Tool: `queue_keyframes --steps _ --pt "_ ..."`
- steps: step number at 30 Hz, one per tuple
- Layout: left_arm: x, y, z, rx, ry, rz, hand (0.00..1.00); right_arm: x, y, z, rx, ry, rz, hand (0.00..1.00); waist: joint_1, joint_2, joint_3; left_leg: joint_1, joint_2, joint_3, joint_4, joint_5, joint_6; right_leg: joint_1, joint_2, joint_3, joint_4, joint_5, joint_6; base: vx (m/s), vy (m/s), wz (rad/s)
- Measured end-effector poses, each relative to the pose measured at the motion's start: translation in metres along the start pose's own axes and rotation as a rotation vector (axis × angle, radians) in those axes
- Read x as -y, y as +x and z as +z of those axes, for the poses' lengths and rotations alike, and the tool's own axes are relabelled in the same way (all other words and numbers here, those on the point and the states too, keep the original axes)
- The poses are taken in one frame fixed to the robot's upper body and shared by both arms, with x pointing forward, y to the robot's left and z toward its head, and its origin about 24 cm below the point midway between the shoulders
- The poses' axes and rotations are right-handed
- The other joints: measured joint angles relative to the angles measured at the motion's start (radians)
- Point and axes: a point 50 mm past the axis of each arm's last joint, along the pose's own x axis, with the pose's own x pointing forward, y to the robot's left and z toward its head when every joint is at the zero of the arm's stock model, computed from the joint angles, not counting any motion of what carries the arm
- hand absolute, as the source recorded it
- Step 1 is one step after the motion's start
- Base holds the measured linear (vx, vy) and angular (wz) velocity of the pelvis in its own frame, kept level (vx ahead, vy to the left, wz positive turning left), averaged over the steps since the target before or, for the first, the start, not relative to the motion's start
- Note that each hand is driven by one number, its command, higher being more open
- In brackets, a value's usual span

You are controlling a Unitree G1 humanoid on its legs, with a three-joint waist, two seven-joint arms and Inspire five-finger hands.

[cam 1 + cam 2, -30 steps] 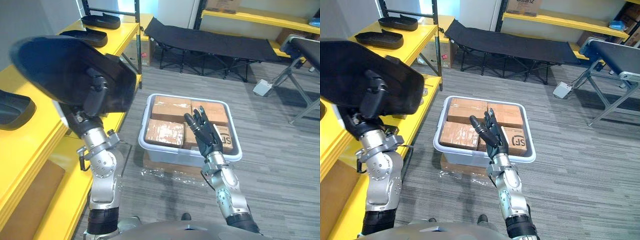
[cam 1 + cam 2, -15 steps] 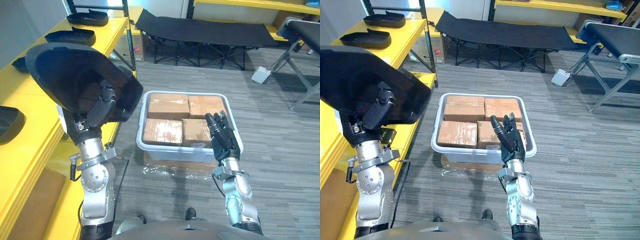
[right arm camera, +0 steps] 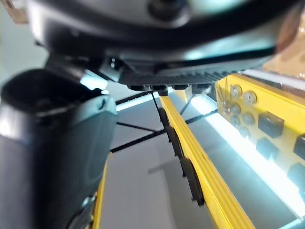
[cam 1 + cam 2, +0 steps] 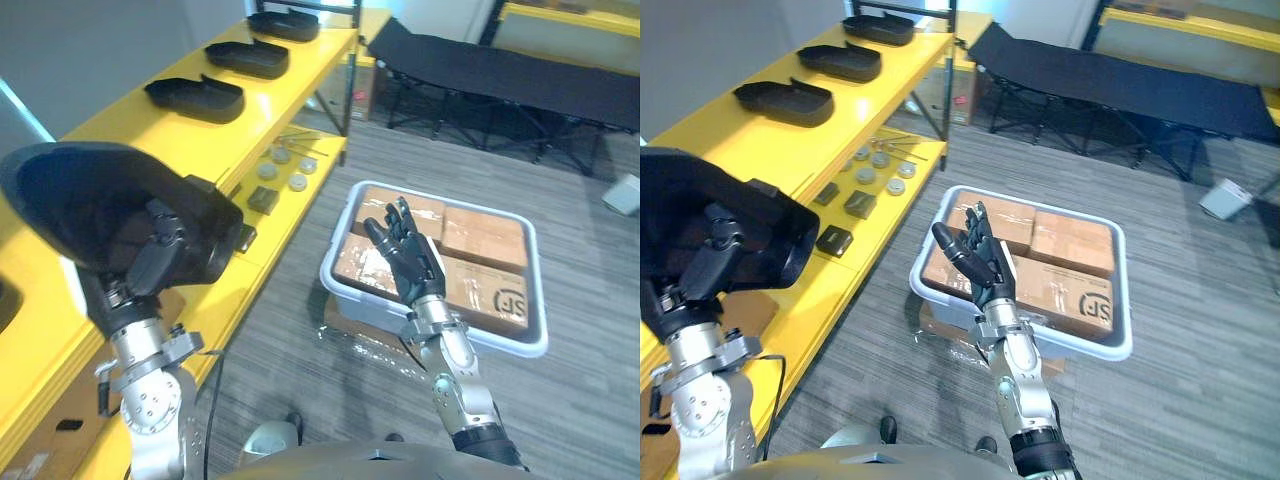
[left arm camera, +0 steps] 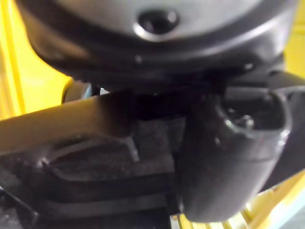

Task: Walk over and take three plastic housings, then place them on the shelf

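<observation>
as left hand grips housing, right hand splays

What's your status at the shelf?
Left hand shut on black plastic housing, raised beside yellow shelf. Right hand open, empty, by white tub of cardboard boxes. Four more black housings on shelf top.

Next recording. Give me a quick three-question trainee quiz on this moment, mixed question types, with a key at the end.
1. True or false: the right hand is open and holds nothing.
2. Fill in: the grey bin on the floor is packed with ___.
3. The left hand holds: A) nothing B) a black housing C) the grey bin.
Key: 1 true; 2 cardboard boxes; 3 B.
</observation>
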Motion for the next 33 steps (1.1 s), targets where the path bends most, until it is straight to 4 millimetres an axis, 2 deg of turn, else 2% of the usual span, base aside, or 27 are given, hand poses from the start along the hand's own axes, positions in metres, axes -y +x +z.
queue_keyframes --steps 2,5,7,8,9,10,11,12,17,20,24,27,28,30,33 --pt "-0.014 -0.005 -0.001 -0.021 0.042 0.042 0.00 -0.006 0.007 0.002 0.009 -0.004 0.034 1.00 0.018 -0.003 0.003 -0.001 -0.003 -0.023 0.001 0.002 0.000 0.012 0.001 -0.020 0.002 -0.003 -0.003 0.00 0.012 0.29" --pt "-0.021 -0.011 -0.004 -0.056 0.026 0.070 0.00 -0.008 0.009 0.002 0.005 -0.010 0.050 1.00 0.029 -0.004 0.008 -0.002 -0.010 -0.062 0.004 0.006 0.000 0.028 -0.002 -0.057 0.022 -0.021 -0.011 0.00 0.017 0.45" --pt "-0.024 -0.014 -0.005 -0.071 0.030 0.069 0.00 -0.009 0.009 0.002 0.005 -0.011 0.051 1.00 0.030 -0.006 0.012 -0.018 -0.019 -0.070 0.000 0.012 0.002 0.029 -0.014 -0.091 0.041 -0.041 -0.001 -0.03 0.015 0.47" --pt "-0.024 -0.014 -0.005 -0.077 0.010 0.057 0.00 -0.009 0.009 0.002 0.004 -0.013 0.046 1.00 0.031 -0.004 0.021 -0.025 -0.023 -0.065 -0.009 0.008 0.008 0.031 -0.023 -0.121 0.053 -0.051 0.004 -0.03 0.019 0.75" --pt "-0.022 -0.014 -0.005 -0.075 -0.001 0.024 0.00 -0.006 0.008 0.002 0.000 -0.036 0.035 1.00 0.018 -0.001 0.035 -0.033 0.005 0.014 -0.012 0.009 0.012 0.048 -0.027 -0.166 0.055 -0.051 0.005 -0.03 0.020 0.95" --pt "-0.019 -0.013 -0.005 -0.074 -0.007 0.002 0.00 -0.003 0.006 0.001 -0.006 -0.055 0.023 1.00 0.013 0.004 0.043 -0.033 0.020 0.051 -0.012 0.014 0.014 0.058 -0.029 -0.185 0.061 -0.051 0.005 -0.04 0.039 1.18" --pt "-0.016 -0.013 -0.005 -0.073 -0.014 -0.044 0.00 0.004 0.002 0.000 -0.024 -0.074 -0.002 1.00 0.008 0.017 0.051 -0.034 0.033 0.070 -0.015 0.054 0.004 0.069 -0.034 -0.207 0.083 -0.056 0.010 -0.01 0.097 0.98" --pt "-0.014 -0.013 -0.005 -0.071 -0.017 -0.077 0.00 0.010 -0.001 -0.003 -0.041 -0.099 -0.025 1.00 0.014 0.019 0.052 -0.034 0.022 0.046 -0.021 0.073 0.005 0.070 -0.046 -0.219 0.098 -0.059 0.007 0.00 0.121 0.79" --pt "-0.012 -0.014 -0.006 -0.078 -0.050 -0.079 0.00 0.013 0.000 0.000 -0.032 -0.113 -0.036 1.00 0.027 0.024 0.060 -0.030 0.003 0.040 -0.017 0.079 0.012 0.078 -0.064 -0.214 0.106 -0.068 0.000 -0.01 0.086 0.13" --pt "-0.012 -0.013 -0.005 -0.076 -0.063 -0.092 0.00 0.015 0.000 0.003 -0.017 -0.114 -0.038 1.00 0.020 0.020 0.063 -0.030 0.000 0.067 -0.023 0.066 0.006 0.067 -0.070 -0.169 0.106 -0.111 -0.008 -0.07 0.019 -0.22" --pt "-0.009 -0.011 -0.004 -0.067 -0.065 -0.134 0.00 0.021 -0.006 0.004 -0.015 -0.115 -0.058 1.00 -0.012 0.022 0.067 -0.031 0.008 0.083 -0.023 0.066 0.008 0.035 -0.067 -0.108 0.148 -0.145 0.016 -0.06 -0.010 -0.15" --pt "0.005 -0.005 -0.001 -0.024 -0.097 -0.218 0.00 0.031 -0.014 0.007 -0.007 -0.120 -0.094 1.00 -0.035 0.023 0.067 -0.044 0.017 0.067 -0.033 0.091 -0.001 0.022 -0.054 -0.104 0.157 -0.151 0.014 -0.01 -0.052 0.14" --pt "0.015 0.000 0.003 0.009 -0.125 -0.262 0.00 0.037 -0.018 0.010 0.001 -0.128 -0.107 1.00 -0.046 0.023 0.067 -0.053 0.019 0.047 -0.040 0.107 -0.007 0.015 -0.045 -0.094 0.160 -0.149 0.016 0.01 -0.043 0.30" --pt "0.020 0.003 0.005 0.035 -0.143 -0.279 0.00 0.040 -0.019 0.013 -0.003 -0.152 -0.081 1.00 -0.058 0.024 0.067 -0.046 0.022 0.033 -0.061 0.126 -0.013 0.010 -0.037 -0.054 0.163 -0.148 0.017 0.02 -0.029 0.25" --pt "0.021 0.004 0.007 0.055 -0.152 -0.268 0.00 0.039 -0.019 0.013 -0.008 -0.162 -0.025 1.00 -0.055 0.032 0.070 -0.043 0.036 0.027 -0.069 0.133 -0.022 0.012 -0.020 -0.049 0.156 -0.148 0.017 0.00 -0.044 0.04"
